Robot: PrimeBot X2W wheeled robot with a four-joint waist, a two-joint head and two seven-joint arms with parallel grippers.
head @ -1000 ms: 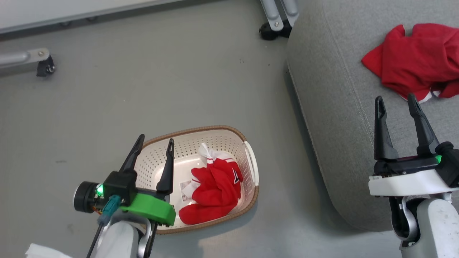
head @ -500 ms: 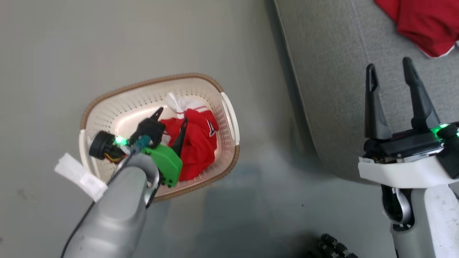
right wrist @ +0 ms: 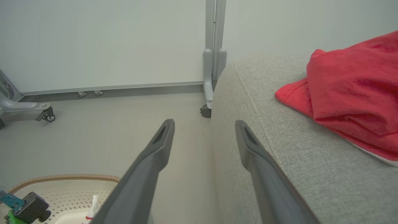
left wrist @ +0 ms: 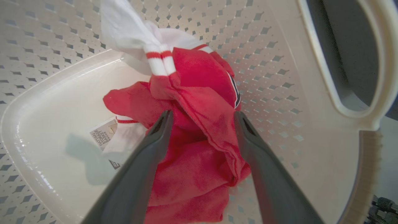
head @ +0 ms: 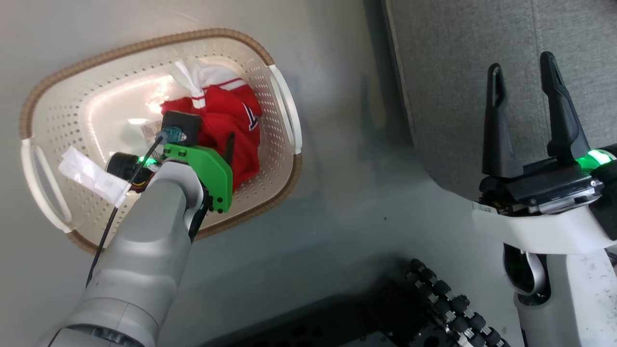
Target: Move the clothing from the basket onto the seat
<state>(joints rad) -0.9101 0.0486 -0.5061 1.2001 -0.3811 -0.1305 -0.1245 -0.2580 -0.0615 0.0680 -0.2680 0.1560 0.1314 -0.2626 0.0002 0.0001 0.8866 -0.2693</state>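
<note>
Grey floor carries the cream basket; inside, a crumpled red jersey sits between the spread fingers of the left gripper, a paper label just left of them. The right gripper hangs spread and empty at the edge of the seat, with another jersey lying on it to the right.

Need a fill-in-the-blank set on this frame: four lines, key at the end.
1. The left hand is inside the basket, fingers ____ on either side of the garment.
2. That garment is mostly ____ with white striped trim.
3. A second garment lies ____ the seat.
4. The right hand is open and holds ____.

Missing words: open; red; on; nothing.
</note>
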